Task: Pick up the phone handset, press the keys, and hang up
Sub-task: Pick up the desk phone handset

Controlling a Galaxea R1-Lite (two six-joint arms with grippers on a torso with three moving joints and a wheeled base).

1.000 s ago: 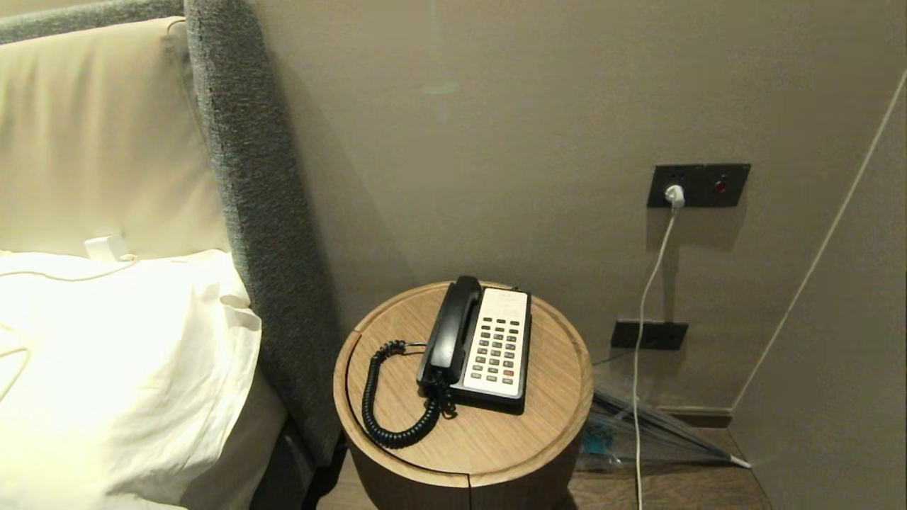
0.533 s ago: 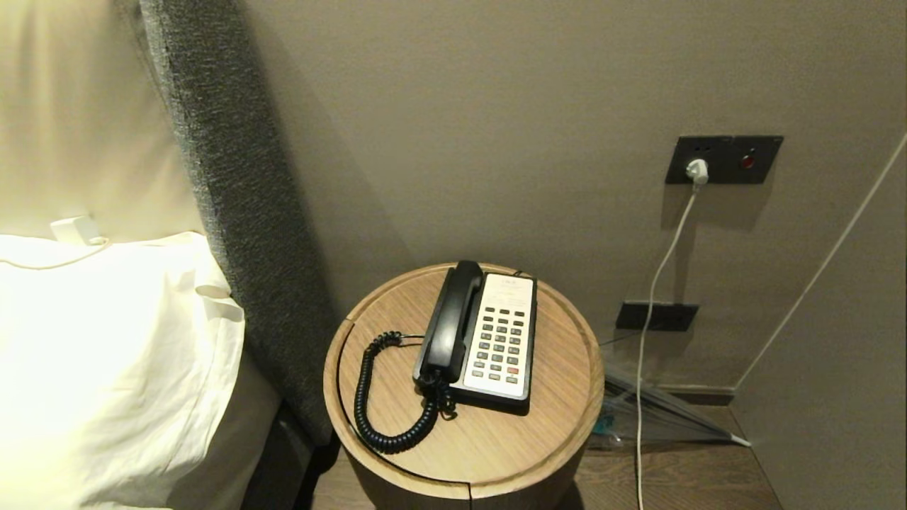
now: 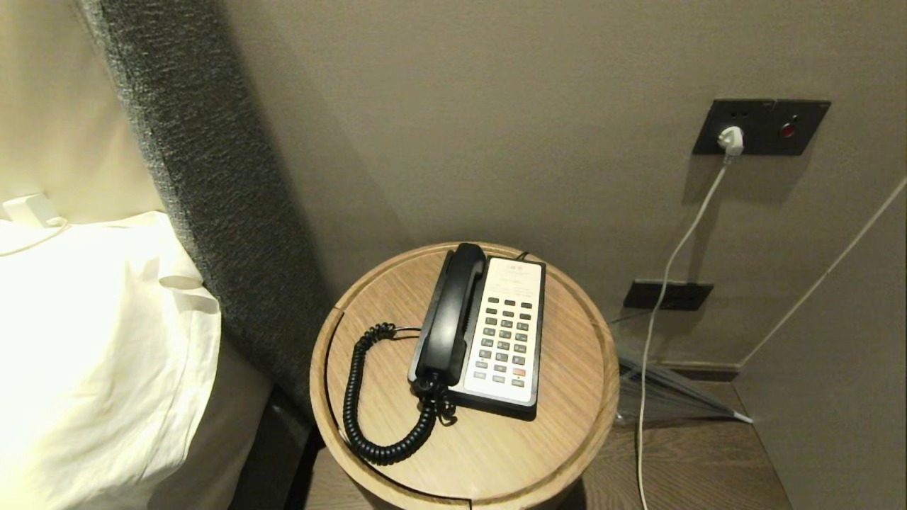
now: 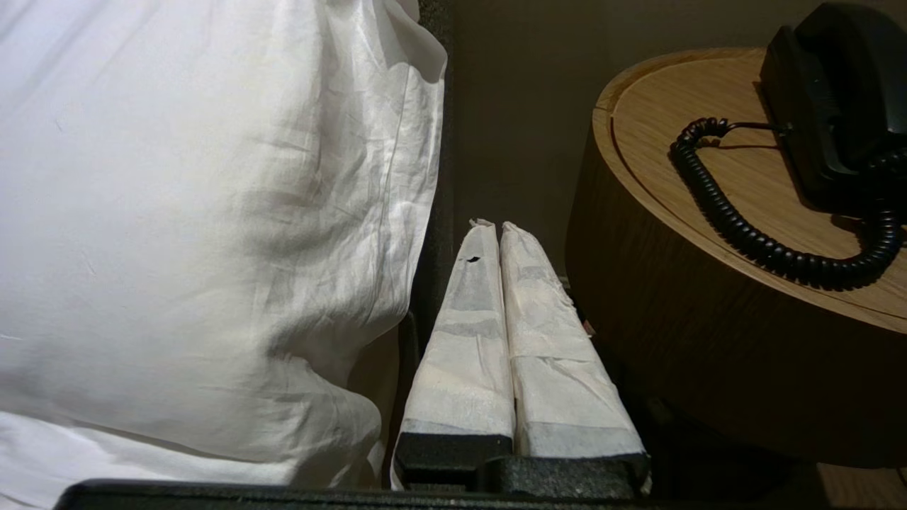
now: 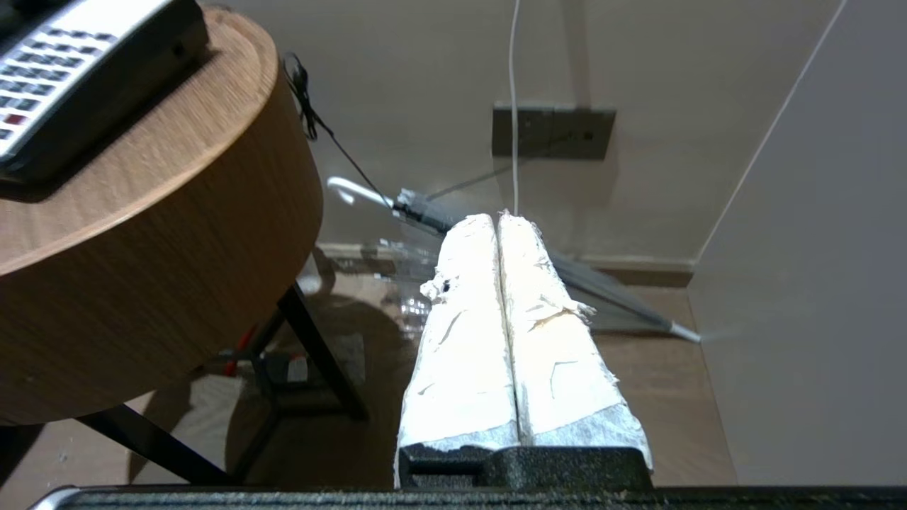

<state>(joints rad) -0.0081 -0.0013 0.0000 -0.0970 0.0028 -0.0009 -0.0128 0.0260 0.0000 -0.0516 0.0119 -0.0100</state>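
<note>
phone base (image 3: 509,333), keypad markings unreadable

Worktop (image 3: 567,425) front rim cut by head view's lower edge. Print above keys on phone base (image 3: 511,283) too small to read. Pillow (image 3: 92,340) beside worktop cropped.

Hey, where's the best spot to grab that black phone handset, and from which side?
Probably the slim middle bar of the long black plastic handset, coming from above with fingers closing across its width. It lies cradled along the white keypad base's left edge, its bulky ends seated, and the coiled cord hangs off the near end.
</note>
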